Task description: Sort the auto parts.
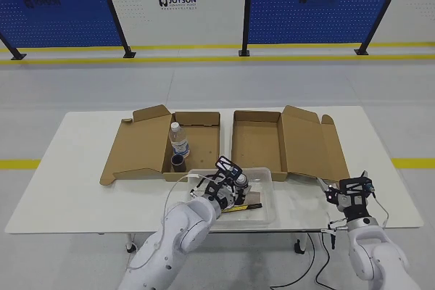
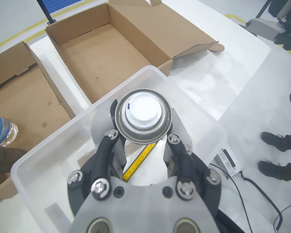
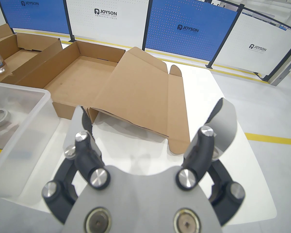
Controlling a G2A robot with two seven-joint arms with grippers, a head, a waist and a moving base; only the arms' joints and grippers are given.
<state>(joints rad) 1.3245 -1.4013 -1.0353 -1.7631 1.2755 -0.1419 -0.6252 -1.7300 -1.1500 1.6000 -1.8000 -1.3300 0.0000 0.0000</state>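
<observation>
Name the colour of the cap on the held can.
White cap on the can; left wrist view shows it best.

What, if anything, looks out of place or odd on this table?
Only the water bottle standing upright in the left cardboard box seems odd: it looks like a drink, not a car part. The metal can is held straight in the left gripper over the clear bin, and nothing looks spilled or broken.

The left pincer (image 2: 143,124) clamps a metal can (image 2: 141,109); the right pincer (image 3: 150,110) hangs with fingers spread wide.
</observation>
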